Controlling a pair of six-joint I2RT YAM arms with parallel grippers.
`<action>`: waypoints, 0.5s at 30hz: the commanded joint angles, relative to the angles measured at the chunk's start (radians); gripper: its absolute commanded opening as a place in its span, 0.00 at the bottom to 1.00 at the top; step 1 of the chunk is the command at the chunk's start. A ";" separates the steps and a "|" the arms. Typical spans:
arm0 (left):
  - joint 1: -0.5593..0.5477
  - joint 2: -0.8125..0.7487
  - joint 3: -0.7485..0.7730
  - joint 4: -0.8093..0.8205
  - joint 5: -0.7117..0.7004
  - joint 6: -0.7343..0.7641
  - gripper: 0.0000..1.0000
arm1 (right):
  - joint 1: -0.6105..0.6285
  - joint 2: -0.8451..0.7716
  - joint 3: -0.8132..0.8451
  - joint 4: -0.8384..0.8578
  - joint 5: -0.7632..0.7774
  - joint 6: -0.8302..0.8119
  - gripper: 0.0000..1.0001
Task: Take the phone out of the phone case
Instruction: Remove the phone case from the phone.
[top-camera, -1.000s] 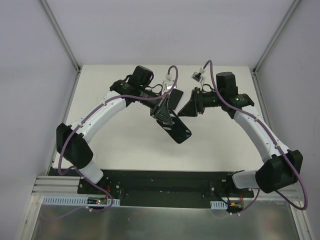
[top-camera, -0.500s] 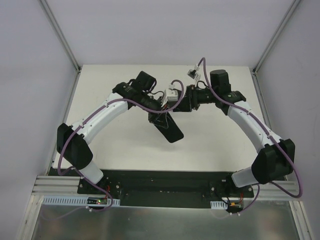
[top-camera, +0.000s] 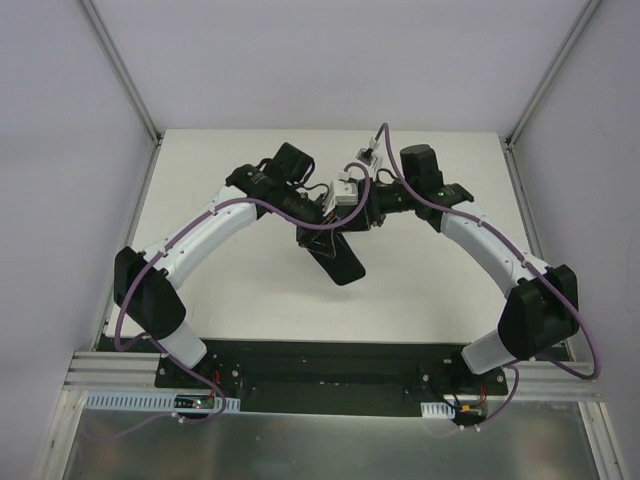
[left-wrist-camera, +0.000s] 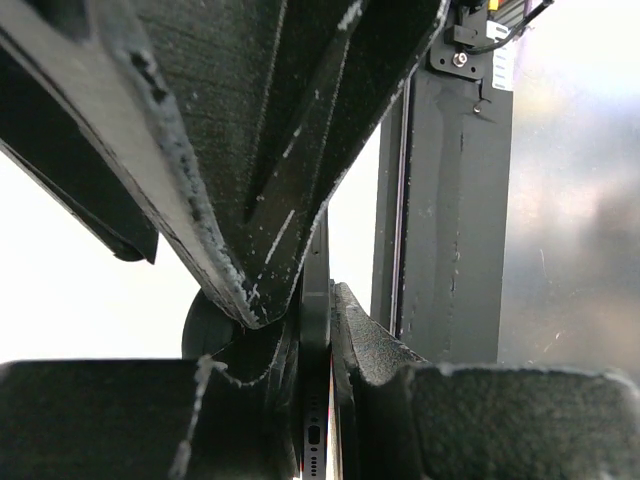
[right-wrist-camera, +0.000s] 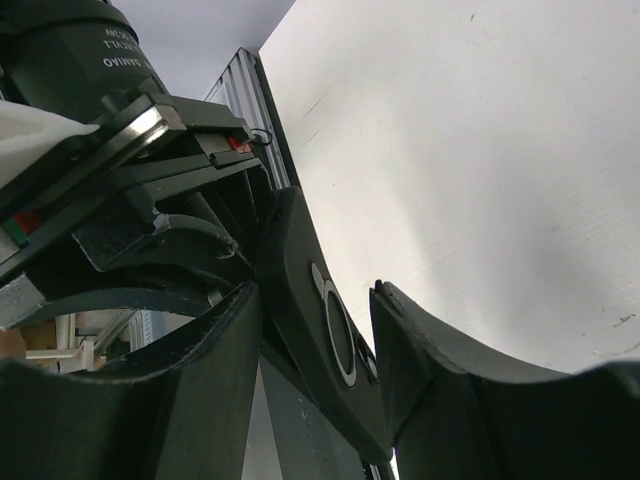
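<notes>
Top external view: the left gripper (top-camera: 322, 228) is clamped on the upper part of the black phone case (top-camera: 341, 262), holding it tilted in the air above the white surface (top-camera: 240, 290). The right gripper (top-camera: 355, 215) meets it from the other side, at the case's top end.

Left wrist view: the left gripper's fingers (left-wrist-camera: 385, 370) are pressed tight against both faces of the case, which is seen edge-on as a thin dark strip. The phone (left-wrist-camera: 316, 440) sits inside it, with its port and grille holes showing at the bottom edge.

Right wrist view: the right gripper's jaws stand about half open, straddling the end of the case. Its back, with a round camera ring (right-wrist-camera: 337, 335), lies slanted between the two fingers (right-wrist-camera: 440, 400). Whether either finger touches the case cannot be told.
</notes>
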 joint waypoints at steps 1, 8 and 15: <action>-0.009 -0.034 0.061 0.021 0.032 0.016 0.00 | 0.027 0.015 0.004 0.017 -0.003 -0.022 0.52; -0.009 -0.017 0.088 0.025 0.011 0.004 0.00 | 0.073 0.021 -0.019 0.003 0.017 -0.057 0.49; -0.009 -0.028 0.110 0.033 0.104 -0.042 0.00 | 0.074 0.066 -0.031 0.026 0.046 -0.045 0.34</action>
